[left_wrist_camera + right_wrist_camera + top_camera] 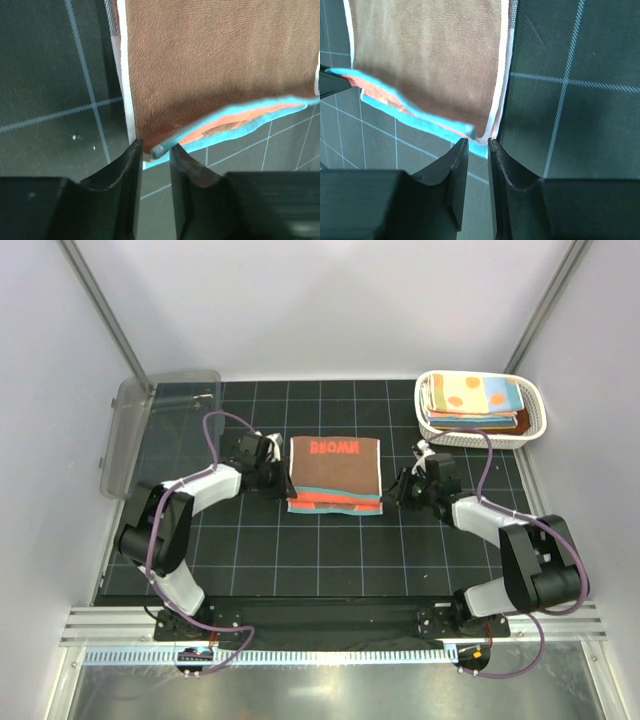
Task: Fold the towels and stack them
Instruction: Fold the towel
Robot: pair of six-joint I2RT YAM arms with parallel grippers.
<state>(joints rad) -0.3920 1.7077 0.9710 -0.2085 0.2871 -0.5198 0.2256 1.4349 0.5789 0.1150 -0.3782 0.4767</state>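
A folded towel (335,472) lies in the middle of the black mat, brown side up with coral "BROWN" lettering and a light-blue and coral edge showing at its near side. My left gripper (282,478) is at the towel's near-left corner. In the left wrist view that gripper (156,147) stands slightly open, and the towel (215,60) has its blue corner right at the fingertips. My right gripper (392,492) is at the near-right corner. In the right wrist view it (478,142) is slightly open, with the towel (425,60) corner just beyond its tips. More folded towels (470,395) lie stacked in the basket.
A white lattice basket (535,405) stands at the back right of the mat. A clear plastic bin (130,430) lies on its side at the back left edge. Grey walls close in both sides.
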